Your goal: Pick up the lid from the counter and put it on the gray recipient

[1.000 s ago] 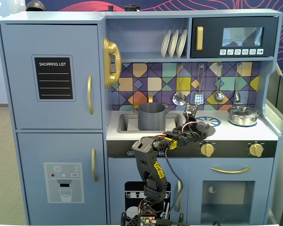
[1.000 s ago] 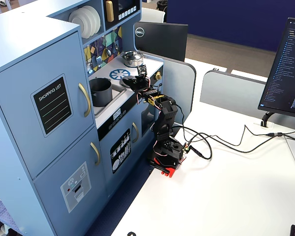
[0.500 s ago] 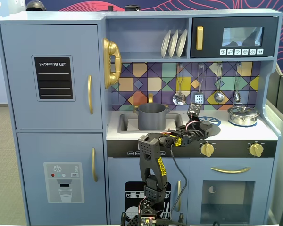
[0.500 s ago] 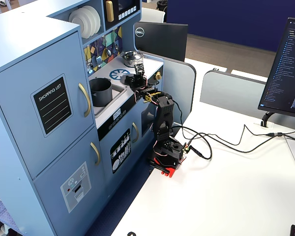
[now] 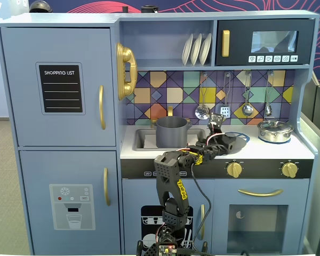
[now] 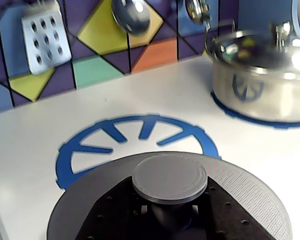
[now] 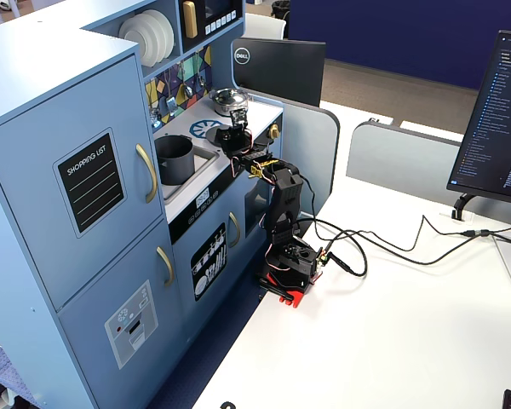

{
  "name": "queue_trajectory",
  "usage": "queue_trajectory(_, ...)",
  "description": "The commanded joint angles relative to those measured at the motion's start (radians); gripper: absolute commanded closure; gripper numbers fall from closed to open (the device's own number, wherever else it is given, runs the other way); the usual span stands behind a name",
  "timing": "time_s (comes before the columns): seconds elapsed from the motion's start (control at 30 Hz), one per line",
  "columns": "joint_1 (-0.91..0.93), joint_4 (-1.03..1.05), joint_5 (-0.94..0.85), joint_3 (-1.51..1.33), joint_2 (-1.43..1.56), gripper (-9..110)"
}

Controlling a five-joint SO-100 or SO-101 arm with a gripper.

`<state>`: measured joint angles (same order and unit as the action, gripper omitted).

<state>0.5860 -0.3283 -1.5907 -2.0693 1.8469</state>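
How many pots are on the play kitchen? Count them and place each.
2: the gray pot sits in the sink, the steel pot on the right burner in a fixed view. None seem hidden.

Dark-gray lid [image 6: 230,187], blue burner mark [image 6: 135,135], white counter [image 6: 155,95].

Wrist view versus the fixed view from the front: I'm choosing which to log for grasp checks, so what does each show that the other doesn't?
Only the wrist view shows the lid up close: its center knob sits between the gripper's dark jaws, above the blue burner mark.

Only the front fixed view shows the gray recipient in the sink, uncovered, plus the whole arm and toy kitchen.

Both show the steel pot with its own lid, and the hanging utensils.
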Motion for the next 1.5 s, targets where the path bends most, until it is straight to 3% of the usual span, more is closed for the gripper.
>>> queue_trajectory(0.0, -0.026, 0.052, 0.008, 0.106, 0.143, 102)
queue_trajectory(0.53, -0.348, 0.364, 0.075, 0.253, 0.339, 102)
queue_trajectory(0.9, -0.523, 0.359, 0.041, 0.160, 0.356, 102)
queue_trajectory(1.47, -0.565, 0.333, -0.025, 0.074, 0.371, 102)
